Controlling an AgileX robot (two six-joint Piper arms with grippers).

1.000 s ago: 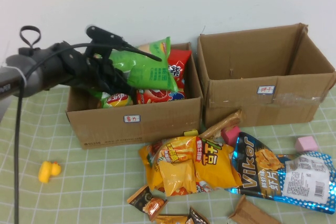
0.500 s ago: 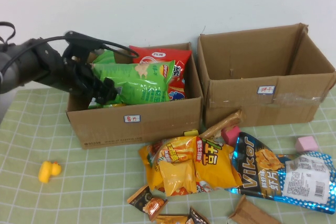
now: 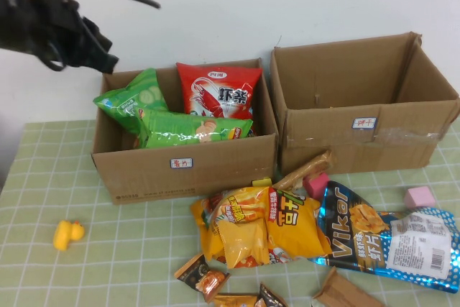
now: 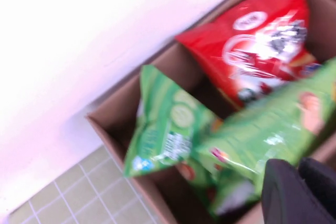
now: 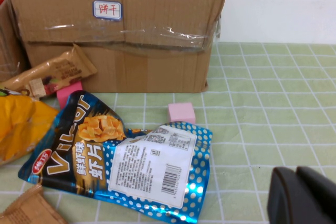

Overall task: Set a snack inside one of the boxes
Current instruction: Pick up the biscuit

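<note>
A long green snack bag (image 3: 194,127) lies in the left cardboard box (image 3: 187,167), in front of a red bag (image 3: 219,91) and beside another green bag (image 3: 129,98). My left gripper (image 3: 106,61) is raised above the box's far left corner, shut and empty. In the left wrist view the gripper (image 4: 300,182) hovers over the long green bag (image 4: 262,129), apart from it. The right box (image 3: 359,134) looks empty. My right gripper (image 5: 302,192) is shut and empty, raised over the mat near the blue snack bag (image 5: 126,156); it does not show in the high view.
Yellow snack bags (image 3: 259,224), a blue Viker bag (image 3: 388,239), a brown bar (image 3: 302,170) and small packets (image 3: 201,275) lie in front of the boxes. Pink cubes (image 3: 419,196) and a yellow toy (image 3: 67,234) sit on the green checked mat.
My left gripper let go of the long green bag, which now rests in the left box. The arm rose up and to the left, away from the box.
</note>
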